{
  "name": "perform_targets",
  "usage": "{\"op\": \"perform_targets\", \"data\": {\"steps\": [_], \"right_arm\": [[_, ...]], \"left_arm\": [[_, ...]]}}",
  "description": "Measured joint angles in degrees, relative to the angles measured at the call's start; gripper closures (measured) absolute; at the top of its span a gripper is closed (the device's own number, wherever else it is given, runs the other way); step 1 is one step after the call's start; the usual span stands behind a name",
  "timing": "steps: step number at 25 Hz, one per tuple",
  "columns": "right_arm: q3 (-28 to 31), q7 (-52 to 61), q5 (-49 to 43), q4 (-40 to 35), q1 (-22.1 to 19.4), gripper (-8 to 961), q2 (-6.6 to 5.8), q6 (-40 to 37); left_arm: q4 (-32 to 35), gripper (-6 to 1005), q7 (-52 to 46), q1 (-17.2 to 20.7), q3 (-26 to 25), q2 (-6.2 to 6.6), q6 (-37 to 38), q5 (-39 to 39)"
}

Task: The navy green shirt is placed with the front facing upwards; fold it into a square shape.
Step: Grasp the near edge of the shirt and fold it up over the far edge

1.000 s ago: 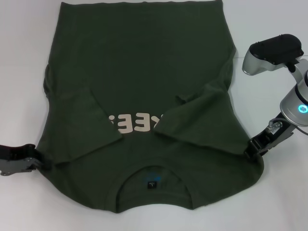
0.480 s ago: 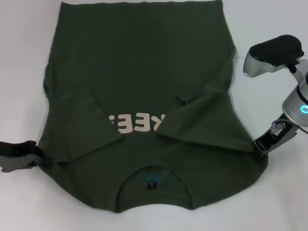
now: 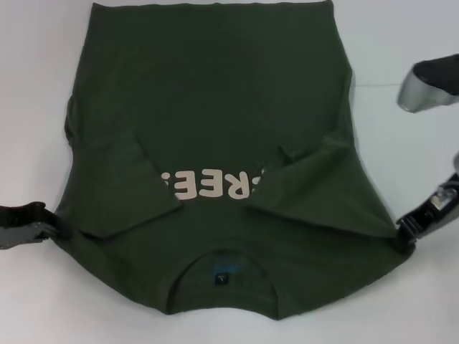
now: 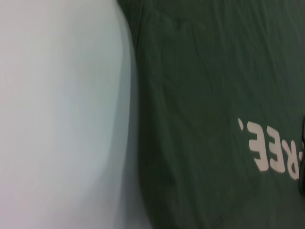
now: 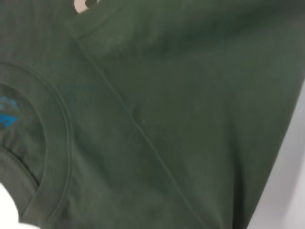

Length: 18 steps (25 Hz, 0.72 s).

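Observation:
The navy green shirt [image 3: 215, 93] lies flat on the white table, front up, with its collar [image 3: 226, 261] nearest me and both sleeves folded in over the chest. The cream lettering [image 3: 208, 185] shows between the sleeves. My left gripper [image 3: 50, 231] is shut on the shirt's left shoulder edge. My right gripper [image 3: 403, 236] is shut on the right shoulder edge. The left wrist view shows the shirt [image 4: 205, 95] and its lettering [image 4: 271, 152]. The right wrist view shows the collar [image 5: 57, 133] and the blue label print [image 5: 7, 109].
The white table [image 3: 29, 107] shows bare on both sides of the shirt. My right arm's grey elbow [image 3: 434, 82] hangs over the table at the right edge. The shirt's hem reaches the far edge of the head view.
Both grippers moved outward, the right one farther. The shirt's shoulder edges stretched with them. The right folded sleeve slid right and uncovered more of the lettering.

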Motion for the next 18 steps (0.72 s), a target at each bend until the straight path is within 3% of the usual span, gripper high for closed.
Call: {"op": "perform_targets", "data": {"steps": [3,10,18], "right_arm": [[1.14,-0.23,1.15,-3.24,-2.81,940,0.03,-1.62],[2.33,-0.91,8.14,-4.53,-8.24,941,-1.58,-2.51],[7.72,-5.77,11.99,-4.11,-11.48,941,-2.02,-6.3]], "left_arm": [[0.2,971,1.16,0.31,-1.66,0.12,0.13,0.0],[0.56,970,2.99,0.72,-2.96,0.26,0.33,-0.58],[1.86,970,4.93,2.18,-3.66,0.28,4.05,-1.09]]}}
